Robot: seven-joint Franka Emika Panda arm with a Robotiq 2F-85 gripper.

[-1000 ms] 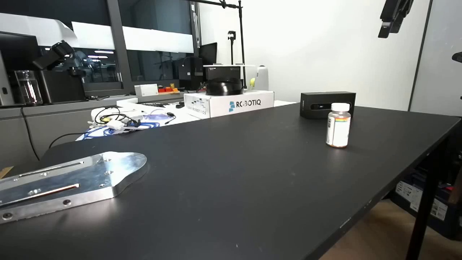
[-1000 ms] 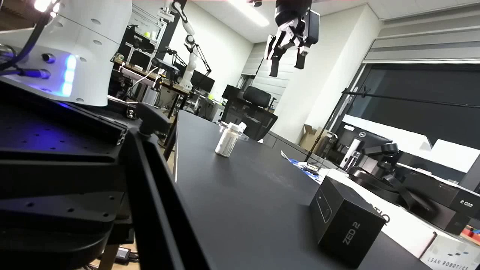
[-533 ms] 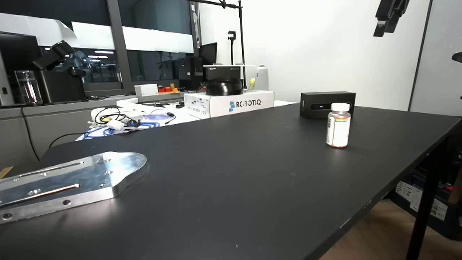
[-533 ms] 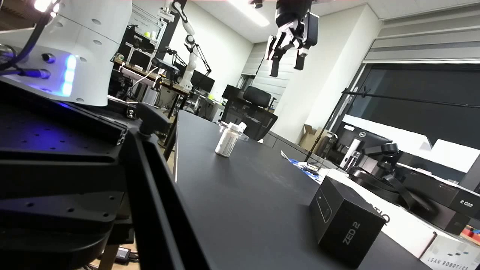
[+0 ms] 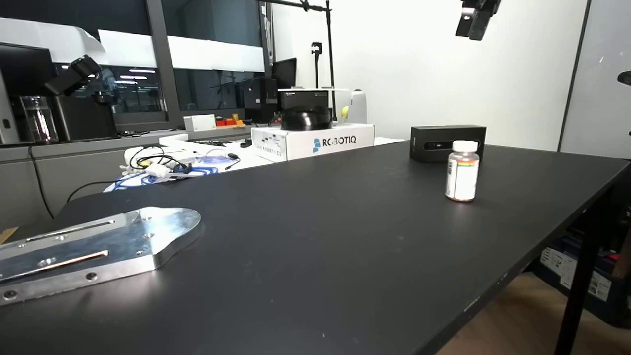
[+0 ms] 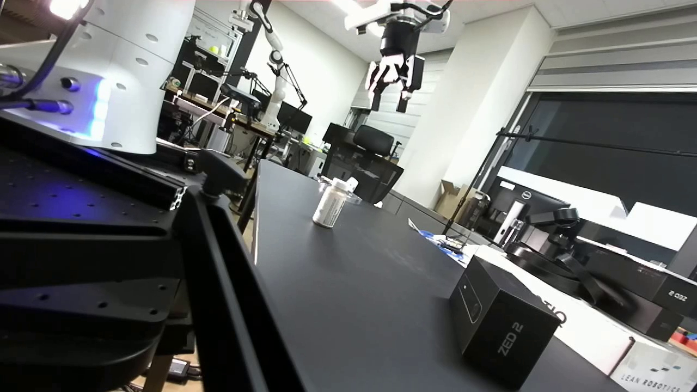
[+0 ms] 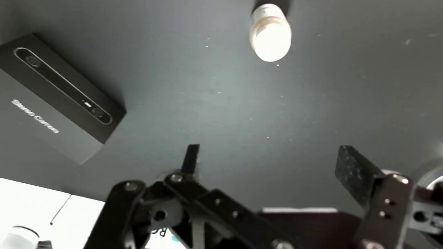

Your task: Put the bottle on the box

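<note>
The bottle stands upright on the black table, whitish with a white cap, in both exterior views (image 5: 462, 176) (image 6: 330, 206). It shows near the top of the wrist view (image 7: 270, 36). The black box lies on the table apart from the bottle, in both exterior views (image 5: 429, 146) (image 6: 503, 332) and at the left of the wrist view (image 7: 65, 88). My gripper is open and empty, high above the table in both exterior views (image 5: 471, 33) (image 6: 389, 103). In the wrist view its fingertips (image 7: 269, 148) are wide apart with only table between them.
A shiny metal plate (image 5: 113, 241) lies at the table's near left in an exterior view. A white Robotiq carton (image 5: 325, 142) with black items on it stands beside the table. Cables (image 5: 162, 167) lie on the white surface behind. The robot base (image 6: 125, 81) stands beside the table.
My gripper has moved left in both exterior views, slightly up in one of them, and more of the wrist above it shows. It stays open. The bottle and the box have not moved.
</note>
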